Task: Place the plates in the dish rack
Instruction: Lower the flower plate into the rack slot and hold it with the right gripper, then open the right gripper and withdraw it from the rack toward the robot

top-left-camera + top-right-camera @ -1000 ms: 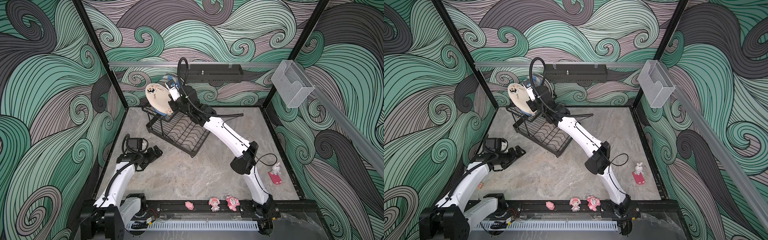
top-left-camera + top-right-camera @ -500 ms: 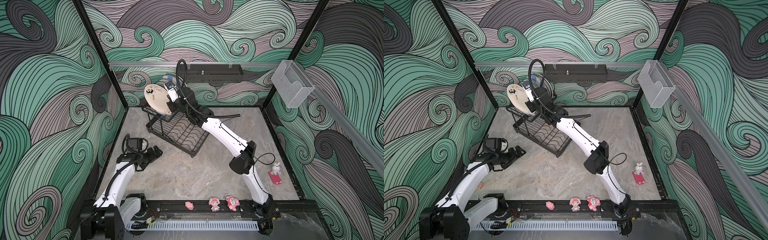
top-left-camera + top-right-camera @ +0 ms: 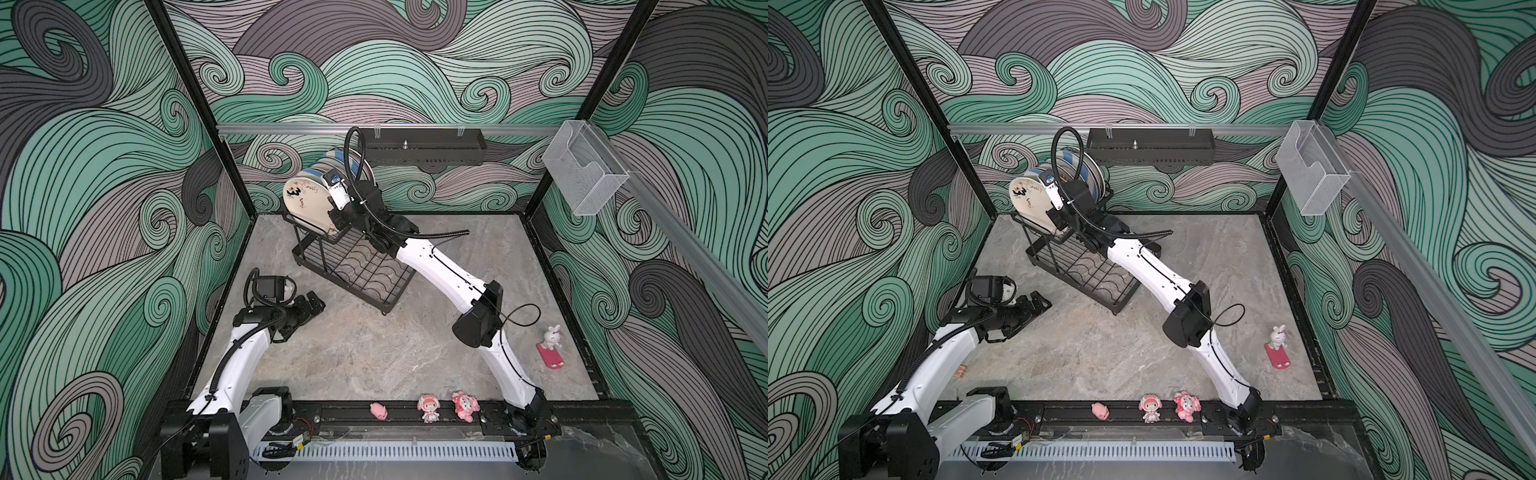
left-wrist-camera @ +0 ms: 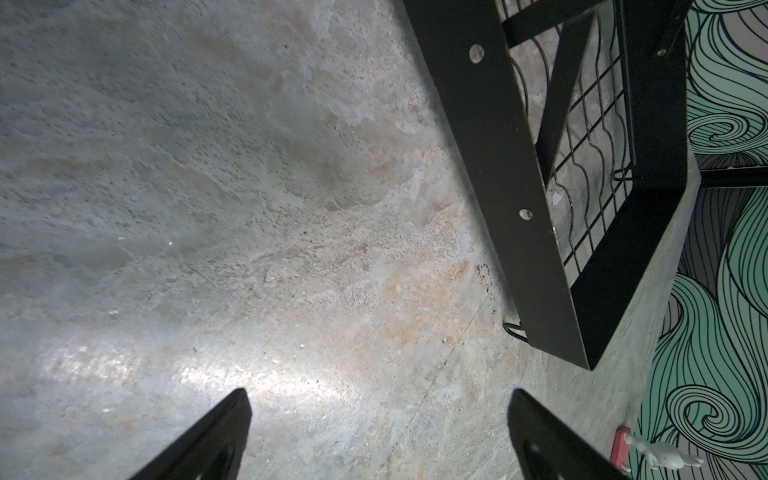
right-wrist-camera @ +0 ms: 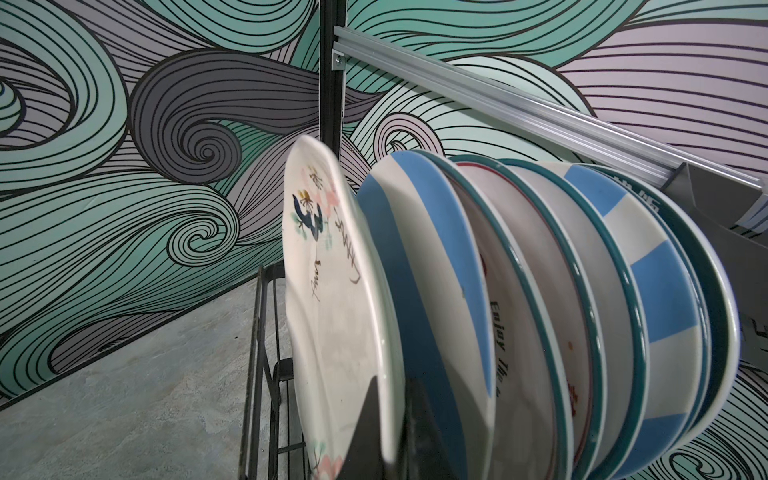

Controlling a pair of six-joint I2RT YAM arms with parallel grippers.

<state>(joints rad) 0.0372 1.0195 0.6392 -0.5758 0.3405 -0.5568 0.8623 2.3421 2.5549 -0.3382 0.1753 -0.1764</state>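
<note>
A glossy cream plate [image 5: 332, 291], painted with pink blossoms, a dark blue motif and looping black script, stands on edge over the raised upper tier of the dish rack [image 3: 308, 251]. It is the outermost of the row there. The right gripper [image 5: 392, 424] is clamped on its lower rim, one black finger on each face; whether the rim sits in a slot cannot be seen. Packed close behind it are the other plates [image 5: 540, 291], glazed rounds with broad blue-and-cream stripes or thin teal rims, one bearing red marks and printed lettering. The rack has a frame of flat black bars, with a grid tray of wavy wires below. Just beside that tray, the left gripper [image 4: 378, 415] hangs over the mottled grey stone-look tabletop [image 3: 374, 353], jaws spread and empty.
</note>
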